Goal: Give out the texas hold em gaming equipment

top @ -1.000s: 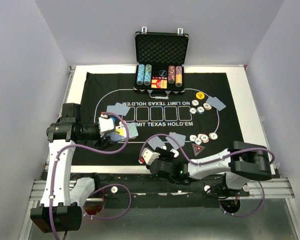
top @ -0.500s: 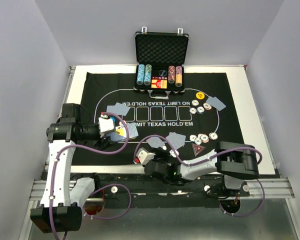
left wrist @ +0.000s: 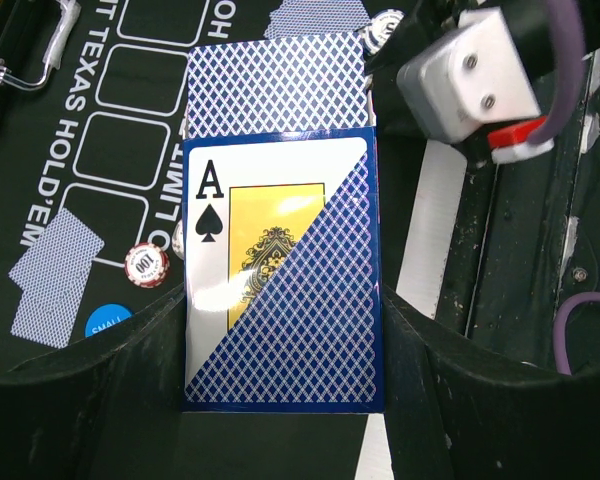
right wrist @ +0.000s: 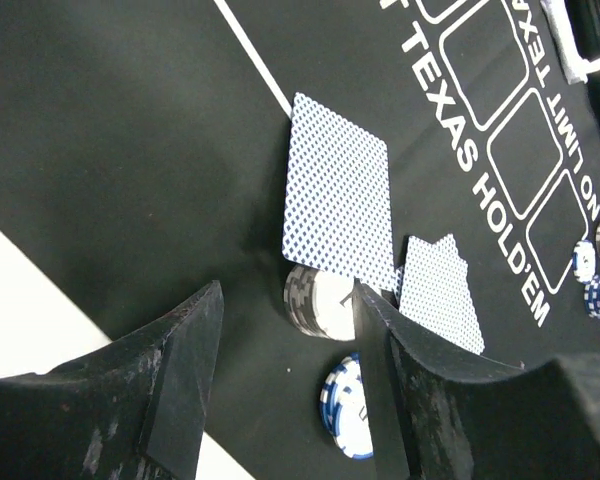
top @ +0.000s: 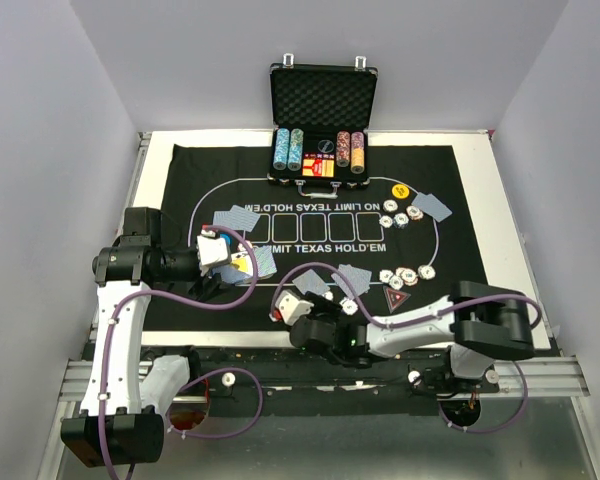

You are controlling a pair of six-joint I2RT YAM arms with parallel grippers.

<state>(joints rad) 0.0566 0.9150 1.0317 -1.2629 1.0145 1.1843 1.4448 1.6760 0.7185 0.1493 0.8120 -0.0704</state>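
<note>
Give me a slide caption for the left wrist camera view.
Left gripper clamps an ace-of-spades card pack above the black mat.

Three plain walls (top: 40,150) in a pale grey-purple stand around a white table (top: 160,150), one on each side and one at the back. A big black mat (top: 460,180) covers most of the table top, and a metal rail (top: 75,375) runs along the near edge. The light is soft and even, with only faint shadows.
</note>
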